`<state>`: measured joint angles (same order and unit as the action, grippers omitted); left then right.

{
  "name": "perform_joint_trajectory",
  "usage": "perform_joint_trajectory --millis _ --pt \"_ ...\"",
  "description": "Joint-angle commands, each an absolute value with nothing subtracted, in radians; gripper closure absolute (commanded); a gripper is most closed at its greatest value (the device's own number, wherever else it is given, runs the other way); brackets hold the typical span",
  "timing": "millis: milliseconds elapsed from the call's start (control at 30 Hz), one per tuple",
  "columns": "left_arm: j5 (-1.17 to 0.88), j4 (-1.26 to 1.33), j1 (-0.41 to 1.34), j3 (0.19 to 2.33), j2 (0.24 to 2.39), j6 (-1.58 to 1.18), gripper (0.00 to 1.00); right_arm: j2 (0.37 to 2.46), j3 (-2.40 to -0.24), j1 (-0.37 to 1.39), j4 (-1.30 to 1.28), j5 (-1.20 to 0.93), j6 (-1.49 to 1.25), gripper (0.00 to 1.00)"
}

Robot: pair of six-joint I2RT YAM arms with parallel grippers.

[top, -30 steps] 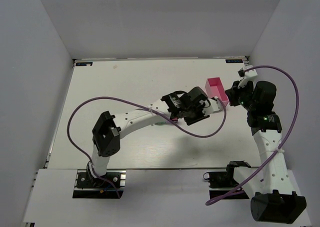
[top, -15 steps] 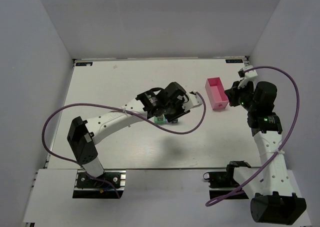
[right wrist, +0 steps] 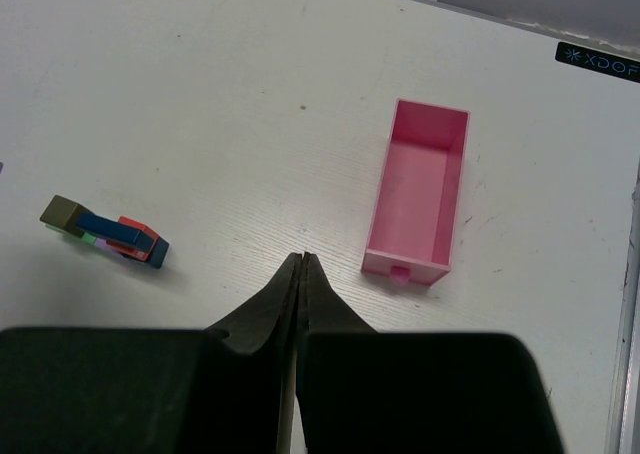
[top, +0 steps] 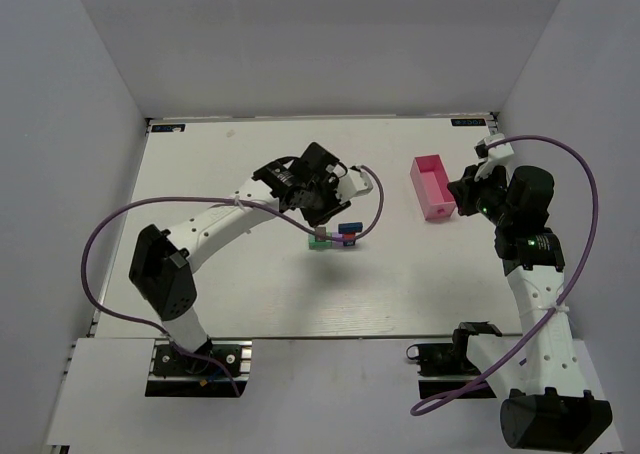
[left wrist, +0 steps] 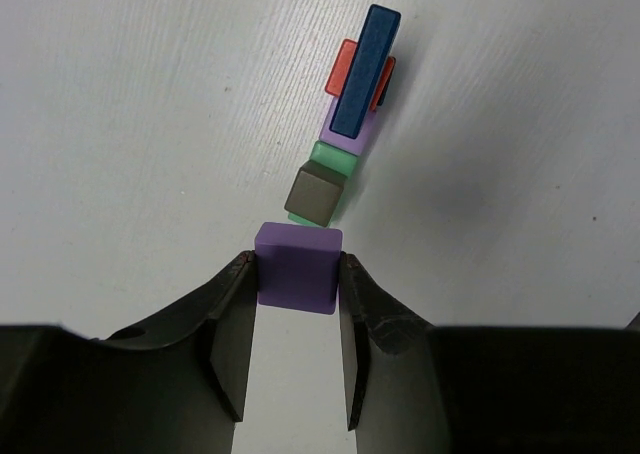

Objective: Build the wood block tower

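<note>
The left fingers stand narrowly apart, clamped on both sides of a purple block that fills the gap between their tips. Just past it begins the wood block tower, a low cluster on the white worktop. A brown block sits on a green block nearest, then comes a second purple piece, then a long dark blue bar laid across a red-orange block. Whether the held block touches the brown one cannot be told. Only this wrist view shows the grip; from above the left arm's head covers it, with the tower just beside it near mid-worktop. The right fingers are pressed together with nothing between them. Beyond them the right wrist view looks into the pink tray, the tower well apart to its left. The top view sets that tray just beside the right arm's head
</note>
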<state>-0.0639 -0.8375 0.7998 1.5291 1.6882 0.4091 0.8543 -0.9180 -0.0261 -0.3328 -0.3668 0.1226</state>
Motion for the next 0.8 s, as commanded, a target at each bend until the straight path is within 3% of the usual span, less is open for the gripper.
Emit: perform_joint_trajectory --millis 0,533,767 --pt "-0.172 -0.836 0.778 1.554 1.720 0.501 1.00 0.836 -0.910 -0.031 -0.299 -0.383 0.137 1.00" --pt "-0.268 -0.945 0.709 1.689 1.845 0.707 1.00 0.831 -0.905 -0.029 -0.296 -0.394 0.144 1.00" --pt "-0.284 -0.963 0.709 1.652 1.867 0.752 1.00 0.825 -0.902 -0.029 -0.296 -0.391 0.144 1.00"
